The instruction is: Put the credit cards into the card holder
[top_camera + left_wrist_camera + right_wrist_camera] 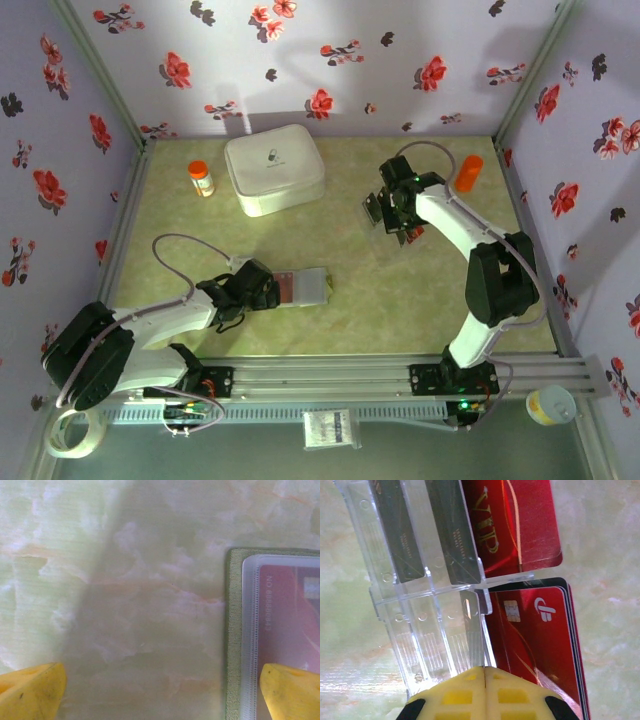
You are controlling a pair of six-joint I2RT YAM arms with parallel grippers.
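One red card (287, 615) sits in the card holder (232, 630), other credit cards (535, 630) wait by the clear rack (420, 630); left gripper (162, 685) spread, right gripper (485, 682) pressed together.

Walls (330, 60): lilac paper, red + dk flower print; back & both sides.
Corner posts (100, 72): pale metal, 2 at rear.
Tabletop (380, 290): pale green marbled finish, faint orange veins.
Near edge: alu rail (330, 375) across front.
Light: diffuse; soft grey shadows on back wall & tabletop.

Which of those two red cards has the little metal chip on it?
The lower red card, with a white logo beside the chip; the upper red card reads VIP and shows no chip.
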